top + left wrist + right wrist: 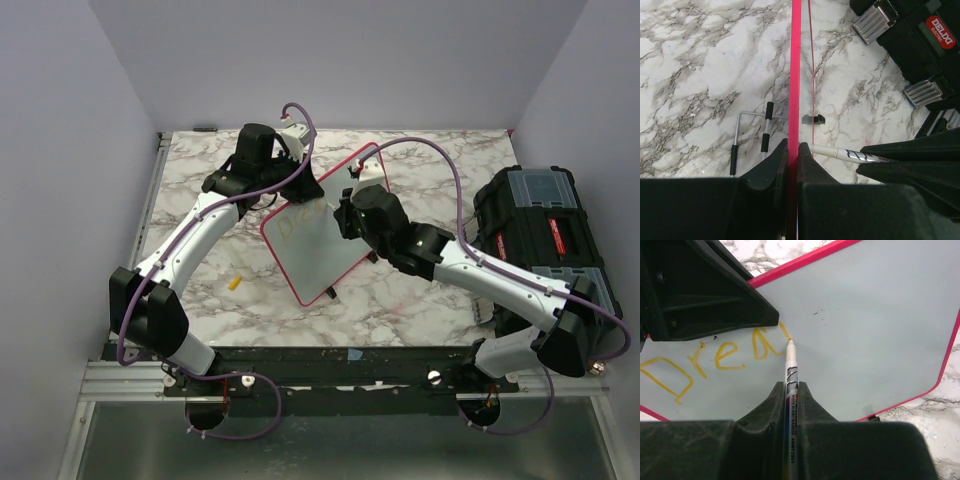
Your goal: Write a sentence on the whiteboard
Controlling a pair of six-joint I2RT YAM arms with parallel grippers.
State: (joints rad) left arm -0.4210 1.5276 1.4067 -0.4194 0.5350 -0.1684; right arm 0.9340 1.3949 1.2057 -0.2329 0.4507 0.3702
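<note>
The whiteboard [325, 250], white with a red-pink rim, lies tilted between both arms. My left gripper [793, 150] is shut on its upper left rim, which the left wrist view shows edge-on as a pink line [795, 70]. My right gripper [791, 386] is shut on a white board marker [791, 367]. The marker's tip rests on the board's face [870, 325] at the end of a short yellow stroke. The sentence [715, 357] reads "Drea" in yellow and shows faintly from above [300, 220]. The marker also shows in the left wrist view [850, 155].
A black toolbox [540, 235] stands at the right of the marble table [200, 190], with its latches in the left wrist view [875, 20]. A small yellow cap [236, 283] lies left of the board. A wire stand [750, 135] and a black clip [813, 119] lie beyond the board's rim.
</note>
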